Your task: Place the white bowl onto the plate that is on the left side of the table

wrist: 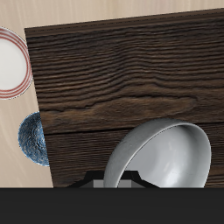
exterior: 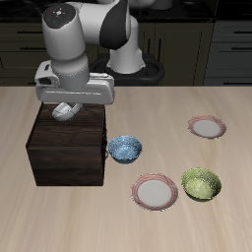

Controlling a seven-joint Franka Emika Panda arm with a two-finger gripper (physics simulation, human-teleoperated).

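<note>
Wide table [exterior: 30, 108], with much bare wood toward the front edge and between the dishes. Dark brown wooden box [exterior: 69, 148] standing well back from that edge, top partly hidden by the arm. Redder-rimmed plate [exterior: 155, 192] near the front edge, green speckled bowl [exterior: 202, 183] just beside it. Paler plate [exterior: 207, 126] farther back, free on all sides. Blue speckled bowl [exterior: 124, 149] close to the box side. White bowl [wrist: 162, 157] tilted above the box top, cut off in the wrist view. Gripper [exterior: 65, 109] at the bowl; fingers hidden, grip cannot be told. No readable writing.
</note>
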